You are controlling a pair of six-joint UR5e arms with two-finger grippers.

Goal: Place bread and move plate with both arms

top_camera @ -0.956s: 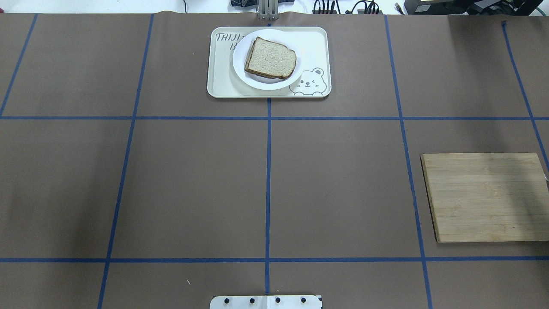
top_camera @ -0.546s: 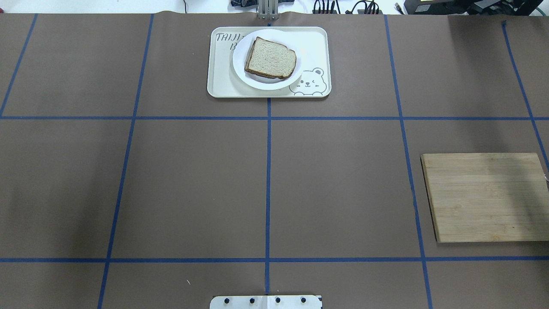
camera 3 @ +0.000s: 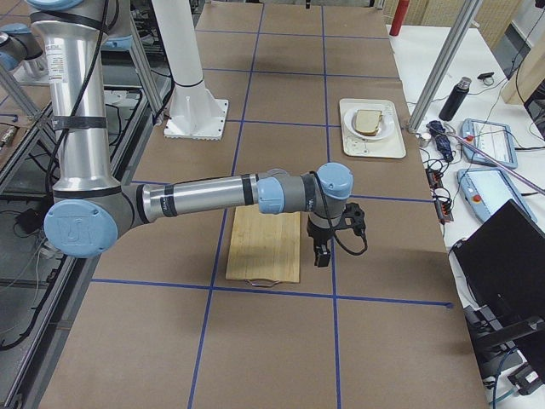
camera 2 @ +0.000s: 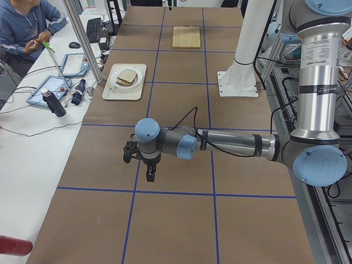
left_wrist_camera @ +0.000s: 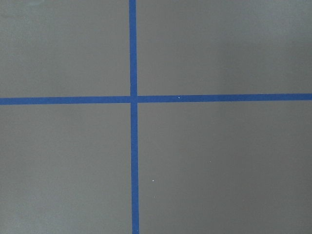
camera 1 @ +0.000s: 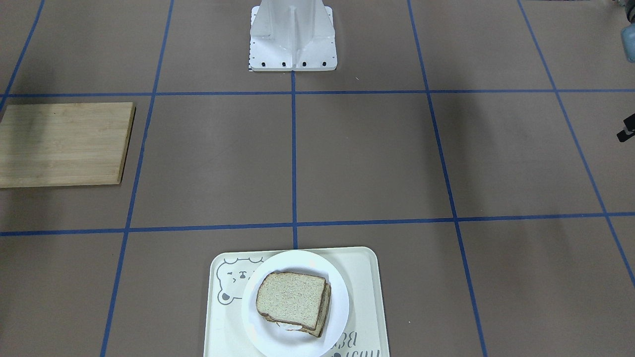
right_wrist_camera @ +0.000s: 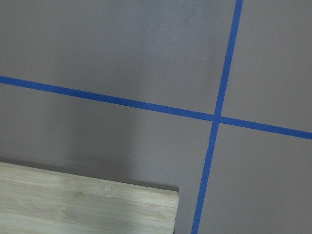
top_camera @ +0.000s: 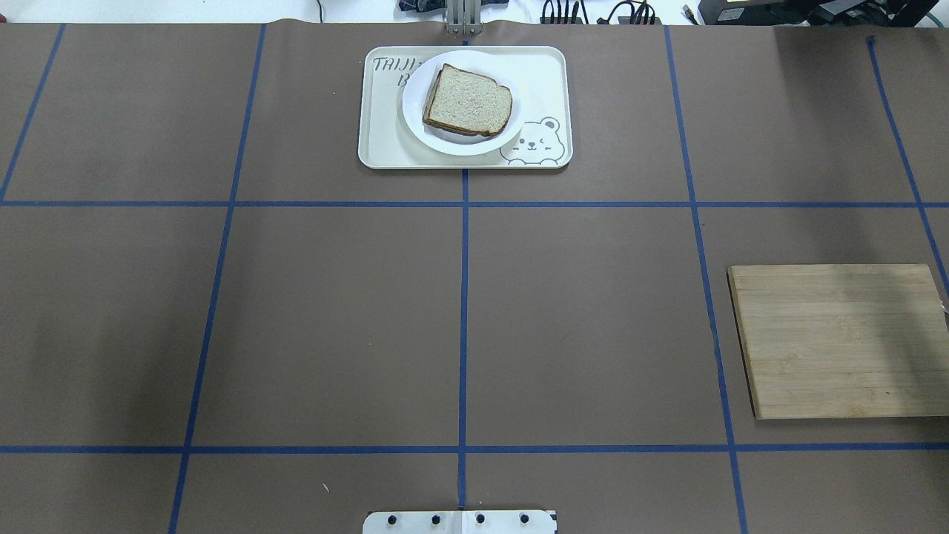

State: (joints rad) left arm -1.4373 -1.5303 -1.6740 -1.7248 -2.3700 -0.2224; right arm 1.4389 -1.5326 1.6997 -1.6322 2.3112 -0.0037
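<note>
The bread [top_camera: 468, 100] lies on top of a like slice on the white plate [top_camera: 415, 119], with a bit of egg white showing under it in the front-facing view [camera 1: 290, 326]. The plate [camera 1: 339, 297] stands on the cream bear tray [top_camera: 549, 74] at the table's far middle. My left gripper [camera 2: 149, 175] hangs above the bare table on the left, far from the plate. My right gripper [camera 3: 321, 256] hangs beside the wooden board's far corner. Both show only in the side views, and both are open. The wrist views show no fingers.
A wooden cutting board [top_camera: 838, 341] lies at the right side of the table. The white fixed stand [camera 1: 292, 34] rises at the robot's edge. Blue tape lines cross the brown table cover. An operator and loose gear are beyond the far edge [camera 2: 33, 27].
</note>
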